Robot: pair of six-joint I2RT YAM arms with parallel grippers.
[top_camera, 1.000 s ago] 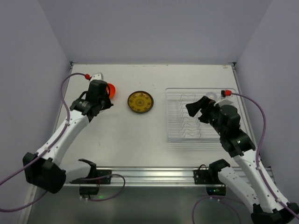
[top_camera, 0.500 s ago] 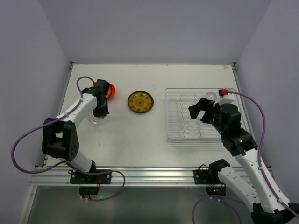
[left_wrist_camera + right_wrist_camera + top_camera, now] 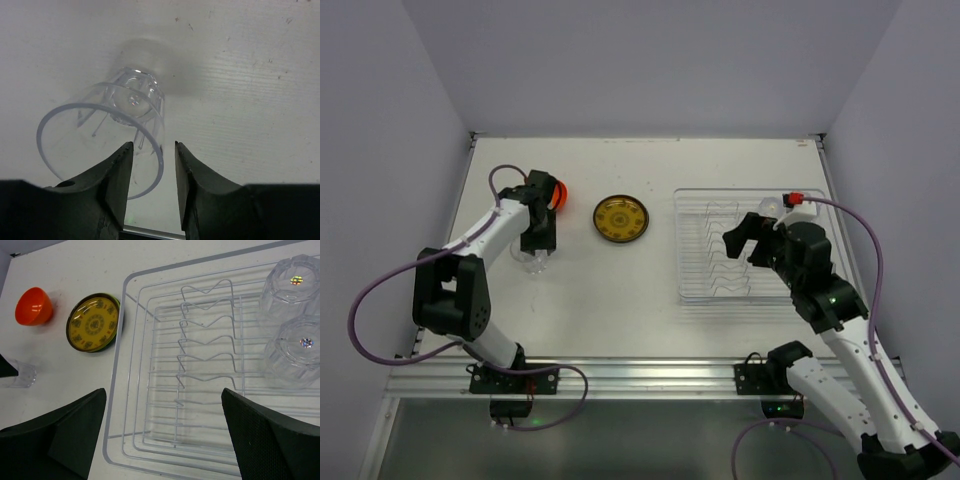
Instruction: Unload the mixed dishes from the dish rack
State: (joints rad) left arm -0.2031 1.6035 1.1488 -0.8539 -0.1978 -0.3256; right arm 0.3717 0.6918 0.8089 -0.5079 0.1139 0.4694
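Left wrist: clear cup point(image 3: 102, 131), rim inside parted left gripper point(image 3: 154, 149).

We see white desk point(image 3: 620, 300): matte, with faint scuffs and few dark specks close up in left wrist view. We note pale lavender walls point(image 3: 650, 60) on three sides. Silver metal rail point(image 3: 640, 375) along near edge.

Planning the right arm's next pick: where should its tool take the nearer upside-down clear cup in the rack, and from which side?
Probably the side wall under the upturned base of the nearer cup, coming down from above. It stands mouth down, so no rim is free, and the second cup crowds its far side: close left to right.
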